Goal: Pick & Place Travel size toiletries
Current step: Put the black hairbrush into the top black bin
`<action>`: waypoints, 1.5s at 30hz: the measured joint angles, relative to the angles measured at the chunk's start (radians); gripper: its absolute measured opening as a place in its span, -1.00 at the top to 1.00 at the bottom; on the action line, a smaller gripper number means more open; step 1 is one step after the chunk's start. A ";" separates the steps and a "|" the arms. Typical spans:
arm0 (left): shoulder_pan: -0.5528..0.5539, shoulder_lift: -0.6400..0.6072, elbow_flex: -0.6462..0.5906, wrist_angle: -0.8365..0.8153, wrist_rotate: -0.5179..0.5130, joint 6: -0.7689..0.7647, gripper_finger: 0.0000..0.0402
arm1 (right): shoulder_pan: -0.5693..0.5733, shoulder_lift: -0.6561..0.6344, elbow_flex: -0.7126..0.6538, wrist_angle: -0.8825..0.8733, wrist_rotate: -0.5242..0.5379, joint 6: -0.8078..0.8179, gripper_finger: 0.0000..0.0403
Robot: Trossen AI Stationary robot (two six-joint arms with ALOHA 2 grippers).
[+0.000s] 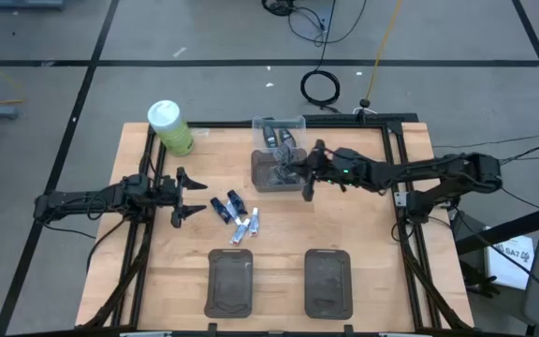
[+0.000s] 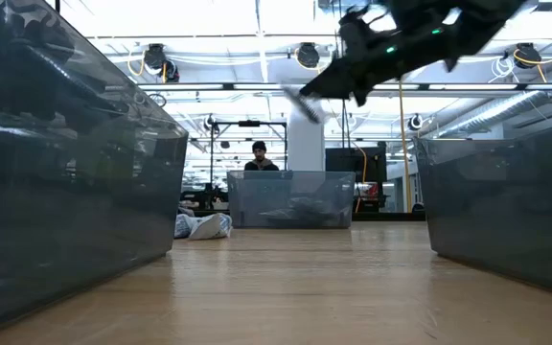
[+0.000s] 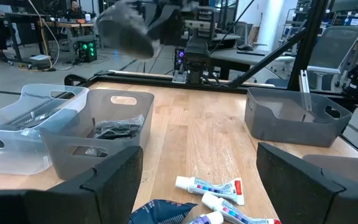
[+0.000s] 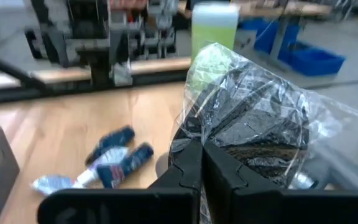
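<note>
The travel size toiletries (image 1: pixel 238 215) lie in a small pile mid-table: dark blue mini tubes and white-and-pale-blue mini tubes (image 3: pixel 209 186), also in the right wrist view (image 4: pixel 114 163). My left gripper (image 1: pixel 189 197) is open, level, just left of the pile, touching nothing (image 3: pixel 197 186). My right gripper (image 1: pixel 299 174) hovers over the far grey bin (image 1: pixel 277 171), shut on a clear plastic packet of dark items (image 4: pixel 248 121). More dark packets (image 3: pixel 117 129) lie inside that bin. My right gripper (image 4: pixel 201 163) pinches the clear packet by its crinkled plastic edge (image 4: pixel 194 127) between the two shut fingers. The packet stands out beyond the fingertips, lifted clear of the table. In the low view it shows as a pale shape (image 2: pixel 305 105) high above the tabletop.
A big green bottle with a white cap (image 1: pixel 169 127) stands at the far left. A clear bin (image 1: pixel 279 127) sits behind the grey bin. Two dark grey trays (image 1: pixel 230 282) (image 1: pixel 328 281) lie at the near edge. A person (image 2: pixel 259 159) is in the room beyond.
</note>
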 joint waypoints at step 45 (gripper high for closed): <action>0.000 0.000 0.000 0.000 -0.007 0.000 -0.52 | -0.042 0.316 0.162 -0.153 -0.053 0.014 1.00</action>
